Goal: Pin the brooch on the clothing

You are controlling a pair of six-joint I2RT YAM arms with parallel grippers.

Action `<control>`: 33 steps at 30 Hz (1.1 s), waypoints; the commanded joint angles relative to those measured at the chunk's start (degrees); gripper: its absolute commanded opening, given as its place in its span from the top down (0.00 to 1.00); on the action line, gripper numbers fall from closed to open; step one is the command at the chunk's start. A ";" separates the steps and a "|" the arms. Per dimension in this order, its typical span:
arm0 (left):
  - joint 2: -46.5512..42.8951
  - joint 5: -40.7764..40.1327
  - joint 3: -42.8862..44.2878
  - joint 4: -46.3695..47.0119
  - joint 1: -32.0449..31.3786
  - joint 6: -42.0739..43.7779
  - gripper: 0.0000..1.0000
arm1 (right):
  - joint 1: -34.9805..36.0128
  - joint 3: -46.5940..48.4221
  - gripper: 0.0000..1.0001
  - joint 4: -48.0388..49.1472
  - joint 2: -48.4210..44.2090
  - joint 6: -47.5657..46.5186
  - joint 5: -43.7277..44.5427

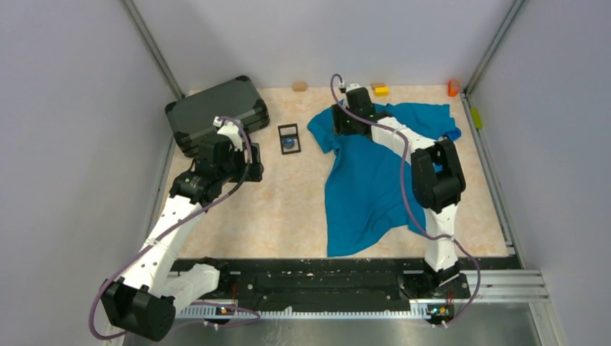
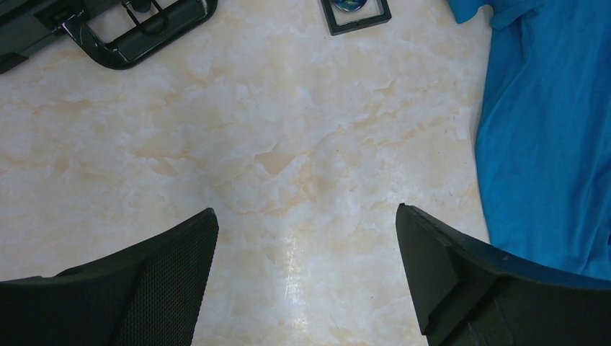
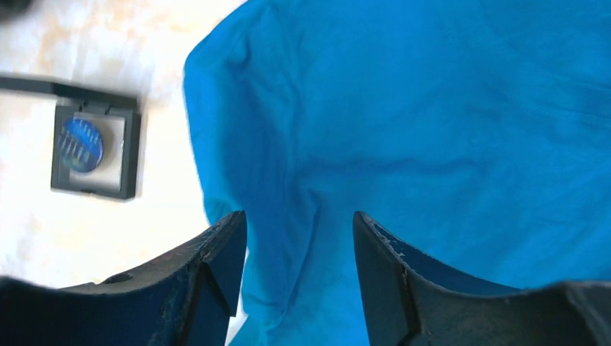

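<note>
Barely started tbh. Can see the brooch point(image 3: 81, 143) lying in its black frame point(image 3: 132, 151) toward the tabletop's point(image 1: 288, 209) far edge, beside the T-shirt point(image 1: 367, 180), unpinned. Right hand point(image 3: 299, 223) partly open over the fabric, left hand point(image 2: 306, 213) spread wide, both empty. Pick-and-pin all left.

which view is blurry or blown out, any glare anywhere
Right wrist view: soft all over, the table washed out to near white, the brooch in its black frame smeared; the T-shirt keeps its colour. Left wrist view: sharp, with a pale glare streak on the table near the bottom. Top external view: even light, no glare, shadows faint.
</note>
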 commanded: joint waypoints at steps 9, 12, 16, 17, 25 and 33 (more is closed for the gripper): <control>0.14 1.15 -0.27 2.14 0.30 -0.41 0.04 | 9.59 2.19 0.59 0.83 0.33 -11.73 4.37; 0.23 1.25 -0.21 2.13 0.28 -0.36 0.04 | 9.89 3.51 0.60 0.44 2.29 -10.51 7.31; 0.41 1.33 -0.29 2.07 0.30 -0.36 0.04 | 9.90 7.79 0.60 -3.00 5.79 -9.67 9.49; 0.41 1.42 -0.29 2.06 0.32 -0.36 0.04 | 9.91 8.38 0.60 -3.32 6.64 -9.68 9.43; 0.41 1.56 -0.29 2.04 0.32 -0.36 0.04 | 10.42 9.00 0.58 -3.35 8.47 -9.45 10.41; 0.49 1.57 -0.29 2.04 0.28 -0.36 0.04 | 10.60 9.86 0.55 -4.69 10.43 -8.42 10.93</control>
